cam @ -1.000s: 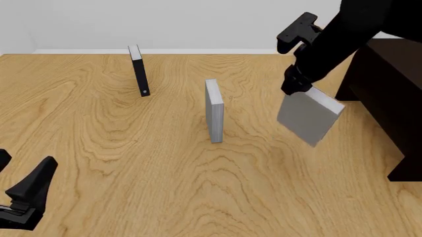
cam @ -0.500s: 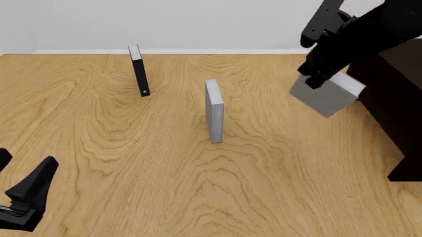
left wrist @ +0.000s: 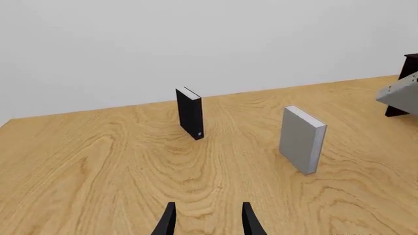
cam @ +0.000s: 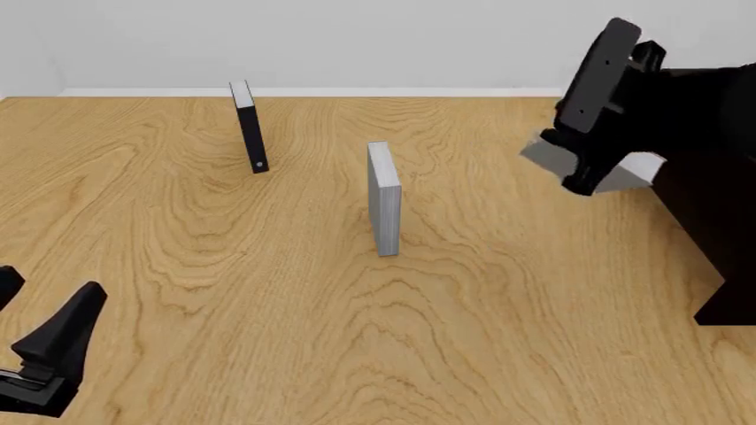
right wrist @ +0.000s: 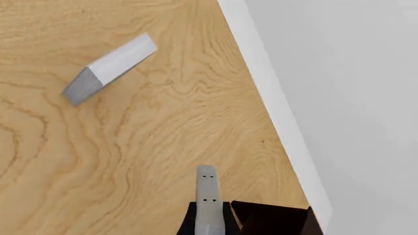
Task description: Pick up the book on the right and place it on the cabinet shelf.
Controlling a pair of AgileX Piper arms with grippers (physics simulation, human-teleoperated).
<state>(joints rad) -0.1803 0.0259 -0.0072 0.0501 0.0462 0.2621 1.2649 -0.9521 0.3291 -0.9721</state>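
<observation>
Beside the cabinet shelf (cam: 709, 177), just off its near-left face and lifted clear of the table (cam: 236, 292), the book (cam: 543, 159) hangs tilted in the right gripper (cam: 582, 173), whose jaws are clamped on it; only the book's grey corner and a patch of white page edges show past the black arm. From the right wrist camera the book (right wrist: 206, 200) appears edge-on between the dark fingers, with the cabinet's dark wood (right wrist: 271, 220) right behind it. Left of the cabinet, near the middle of the table, the narrower grey book (cam: 383, 199) stands upright, well apart from the held one. Farther left and back from the cabinet, the thin black book (cam: 250, 128) also stands upright, close to the far wall. Neither standing book lies between the held book and the cabinet. Far from the cabinet, at the near-left corner of the table, the left gripper (cam: 48, 354) rests low; its wrist view shows the two fingertips (left wrist: 168, 223) parted with nothing between them.
</observation>
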